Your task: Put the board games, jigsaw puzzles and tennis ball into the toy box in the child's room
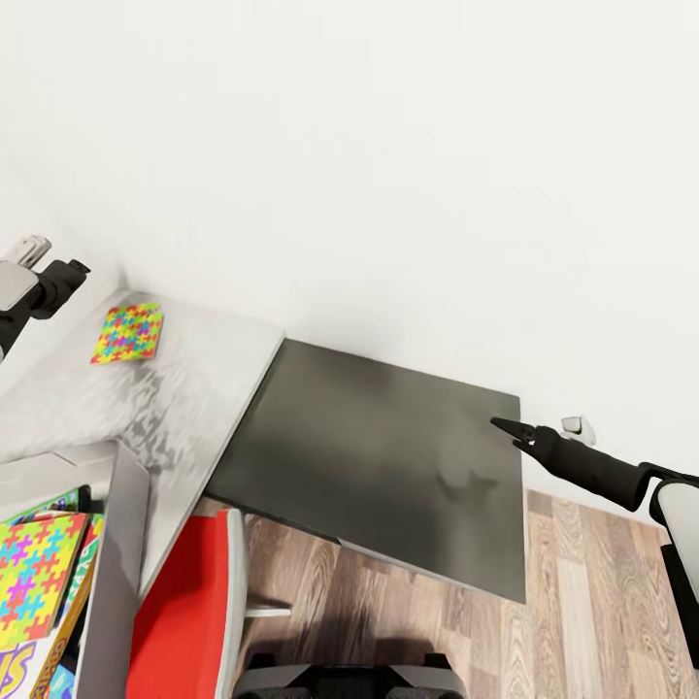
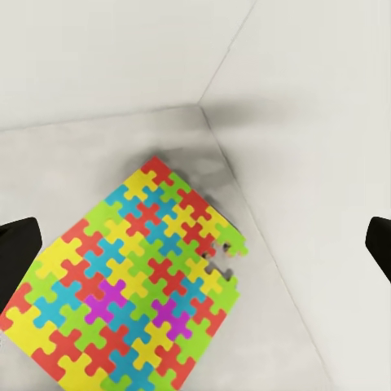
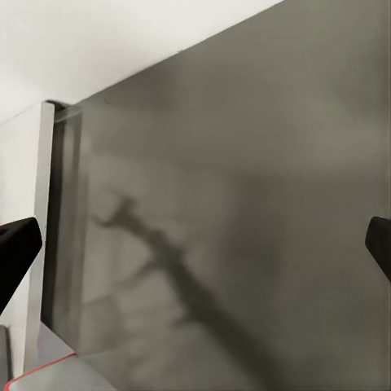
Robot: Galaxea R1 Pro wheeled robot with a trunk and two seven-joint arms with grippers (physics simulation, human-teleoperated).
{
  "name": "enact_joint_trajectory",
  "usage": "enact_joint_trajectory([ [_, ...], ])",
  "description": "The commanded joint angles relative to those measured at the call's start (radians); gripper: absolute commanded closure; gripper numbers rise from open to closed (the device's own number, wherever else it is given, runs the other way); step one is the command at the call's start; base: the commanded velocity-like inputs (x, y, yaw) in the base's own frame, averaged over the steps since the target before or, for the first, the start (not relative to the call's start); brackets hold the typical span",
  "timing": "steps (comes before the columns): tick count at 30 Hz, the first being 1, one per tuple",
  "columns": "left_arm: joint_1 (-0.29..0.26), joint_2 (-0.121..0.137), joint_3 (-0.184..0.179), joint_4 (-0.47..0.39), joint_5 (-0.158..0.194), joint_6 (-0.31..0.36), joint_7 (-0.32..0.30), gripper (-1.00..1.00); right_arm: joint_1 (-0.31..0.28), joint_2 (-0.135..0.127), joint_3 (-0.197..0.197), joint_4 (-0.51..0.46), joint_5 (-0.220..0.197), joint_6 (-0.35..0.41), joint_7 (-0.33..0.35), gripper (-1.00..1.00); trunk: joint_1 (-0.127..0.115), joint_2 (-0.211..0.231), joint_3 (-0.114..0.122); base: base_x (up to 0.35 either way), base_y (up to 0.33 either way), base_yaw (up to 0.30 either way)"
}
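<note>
Presently, one jigsaw puzzle (image 1: 128,332) lies flat on the table (image 1: 194,388) toward its far corner, near the white wall (image 1: 388,146) and apart from everything else on the surface; in the left wrist view the same puzzle (image 2: 134,281) sits squarely between the fingertips (image 2: 18,252), which stand wide apart at the frame edges and touch nothing. The left gripper (image 1: 58,277) hangs above the table's far left edge, beside the puzzle, empty-handed. At the table's near left corner stands the toy box (image 1: 121,544), its grey wall upright; a second jigsaw puzzle (image 1: 34,578) lies inside it on top of a board game (image 1: 53,650) whose printed edge shows beneath. The right gripper (image 1: 510,429) hovers over the far right corner of the dark grey side cabinet (image 1: 388,456), which abuts the table's right edge; the right wrist view shows its fingertips (image 3: 16,257) spread wide with nothing held and its shadow on the cabinet top (image 3: 244,204). A red chair (image 1: 184,602) stands at the table's near edge on the wood-plank floor (image 1: 408,621).
</note>
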Motion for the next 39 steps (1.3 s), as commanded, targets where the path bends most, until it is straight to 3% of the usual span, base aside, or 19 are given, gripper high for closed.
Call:
enact_joint_trajectory([
  [1, 0.000, 0.000, -0.004, -0.002, 0.007, 0.005, 0.006, -1.00, -0.001, 0.000, -0.001, 0.000, 0.010, 0.005, 0.010, -1.00, 0.000, -0.002, -0.003, 0.000, 0.000, 0.000],
  [12, -0.001, -0.002, -0.011, -0.002, -0.004, 0.001, 0.007, -1.00, 0.001, -0.002, -0.002, 0.000, 0.010, 0.005, 0.020, -1.00, 0.000, -0.002, -0.021, 0.000, 0.000, 0.000],
  [15, -0.002, -0.001, -0.013, -0.002, -0.007, 0.001, 0.007, -1.00, 0.003, -0.016, -0.003, -0.001, 0.009, 0.005, 0.060, -1.00, 0.000, -0.002, -0.026, 0.000, 0.000, 0.000],
  [17, -0.003, -0.001, -0.014, -0.002, -0.008, 0.000, 0.007, -1.00, 0.004, -0.030, -0.004, -0.001, 0.009, 0.005, 0.097, -1.00, 0.000, -0.002, -0.029, 0.000, 0.000, 0.000],
  [19, -0.005, 0.000, -0.015, -0.002, -0.009, -0.001, 0.007, -1.00, 0.008, -0.069, -0.004, -0.001, 0.009, 0.005, 0.208, -1.00, 0.000, -0.002, -0.032, 0.000, 0.000, 0.000],
  [20, -0.005, 0.000, -0.015, -0.002, -0.009, -0.001, 0.007, -1.00, 0.008, -0.069, -0.004, -0.001, 0.009, 0.005, 0.208, -1.00, 0.000, -0.002, -0.034, 0.000, 0.000, 0.000],
  [22, -0.006, 0.000, -0.016, -0.002, -0.009, -0.002, 0.006, -1.00, 0.017, -0.114, -0.004, -0.001, 0.010, 0.005, 0.349, -1.00, 0.000, -0.002, -0.037, 0.000, 0.000, 0.008],
  [23, -0.006, 0.000, -0.016, -0.002, -0.009, -0.002, 0.006, -1.00, 0.017, -0.114, -0.004, -0.001, 0.010, 0.005, 0.349, -1.00, 0.000, -0.002, -0.039, 0.000, 0.000, 0.012],
  [24, -0.007, 0.001, -0.016, -0.002, -0.009, -0.003, 0.006, -1.00, 0.025, -0.135, -0.004, -0.002, 0.010, 0.005, 0.419, -1.00, 0.000, -0.002, -0.040, 0.000, 0.000, 0.023],
  [25, -0.007, 0.001, -0.016, -0.002, -0.009, -0.003, 0.006, -1.00, 0.025, -0.135, -0.004, -0.002, 0.010, 0.005, 0.419, -1.00, 0.000, -0.002, -0.042, 0.000, 0.000, 0.023],
  [27, -0.007, 0.001, -0.016, -0.002, -0.009, -0.004, 0.005, -1.00, 0.041, -0.170, -0.004, -0.001, 0.011, 0.005, 0.535, -1.00, 0.000, -0.002, -0.045, 0.000, 0.000, 0.035],
  [28, -0.007, 0.001, -0.016, -0.002, -0.009, -0.004, 0.005, -1.00, 0.041, -0.170, -0.004, -0.001, 0.011, 0.005, 0.535, -1.00, 0.000, -0.002, -0.047, 0.000, 0.000, 0.039],
  [30, -0.007, 0.001, -0.015, -0.002, -0.009, -0.005, 0.005, -1.00, 0.054, -0.192, -0.005, -0.001, 0.010, 0.005, 0.613, -1.00, 0.000, -0.002, -0.050, 0.000, 0.000, 0.047],
  [39, -0.008, 0.001, -0.013, -0.002, -0.009, -0.005, 0.005, -1.00, 0.070, -0.221, -0.004, -0.002, 0.010, 0.005, 0.708, -1.00, 0.000, -0.002, -0.064, 0.000, 0.000, 0.057],
])
